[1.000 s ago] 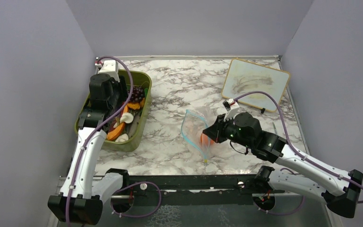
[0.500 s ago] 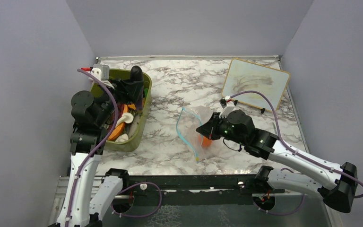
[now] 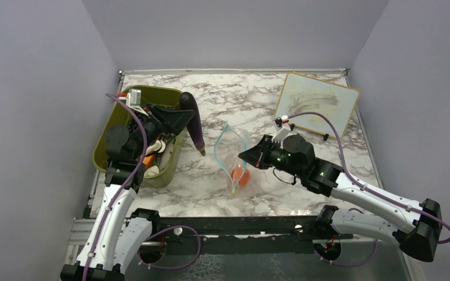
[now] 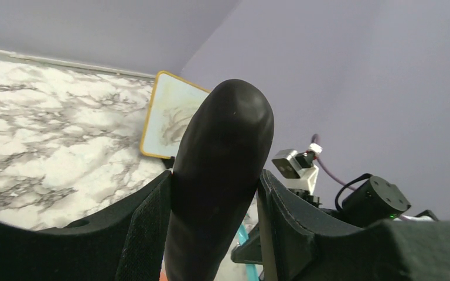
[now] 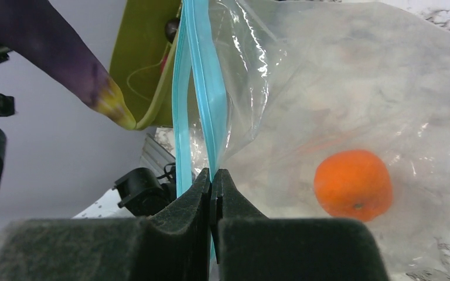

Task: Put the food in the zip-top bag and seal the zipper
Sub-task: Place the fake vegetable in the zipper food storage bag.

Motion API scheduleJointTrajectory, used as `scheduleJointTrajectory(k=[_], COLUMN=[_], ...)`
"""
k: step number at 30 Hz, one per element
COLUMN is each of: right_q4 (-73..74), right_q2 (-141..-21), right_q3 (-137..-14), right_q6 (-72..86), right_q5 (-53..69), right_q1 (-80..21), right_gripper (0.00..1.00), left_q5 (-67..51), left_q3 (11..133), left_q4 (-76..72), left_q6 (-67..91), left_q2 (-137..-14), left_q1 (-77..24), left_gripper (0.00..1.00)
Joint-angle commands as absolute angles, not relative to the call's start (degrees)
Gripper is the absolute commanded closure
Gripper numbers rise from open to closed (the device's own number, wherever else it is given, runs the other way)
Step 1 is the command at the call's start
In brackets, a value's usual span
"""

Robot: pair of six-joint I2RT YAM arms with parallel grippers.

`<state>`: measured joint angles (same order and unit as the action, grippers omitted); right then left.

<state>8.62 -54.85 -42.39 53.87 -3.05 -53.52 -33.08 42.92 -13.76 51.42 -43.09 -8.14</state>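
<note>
Barely begun, judging by the bag [image 3: 229,153] mid-tabletop: holds one orange ball [image 3: 241,175], stands unsealed. Leaves more food [image 3: 158,145] in the tub [image 3: 165,175] at nine o'clock. Pinches the zipper [image 5: 208,88] tight with the right pincer [image 5: 212,181]; grips a dark eggplant [image 3: 194,124] at ten o'clock in the left pincer [image 4: 214,205].

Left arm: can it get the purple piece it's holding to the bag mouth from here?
Probably yes. The left hand grips the purple piece just beside the zip-top bag, with nothing between them. The right hand pinches the zipper, holding the mouth open, and the gap looks wide.
</note>
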Motion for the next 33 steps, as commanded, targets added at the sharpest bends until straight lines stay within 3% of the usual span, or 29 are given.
scheduleJointTrajectory(k=[1, 15, 33], right_q4=[2.41, 0.00, -0.95], right_q2=[-55.04, -57.72, -57.16], right_q3=[-43.47, -42.72, -42.89], right_q6=[57.96, 58.53, 58.54], right_q5=[-2.59, -2.64, -2.93], right_q1=[-53.57, -53.61, -53.61], right_gripper=[0.99, 0.99, 0.99], left_q5=[-32.69, -23.78, -17.96], left_q3=[40.09, 37.07, 33.37], left_q4=[-23.54, -27.03, -29.44], left_q6=[60.84, 63.24, 50.53], left_q2=[-41.15, -44.20, -49.62], left_q1=[-9.39, -18.66, -27.60], left_gripper=[0.72, 0.72, 0.74])
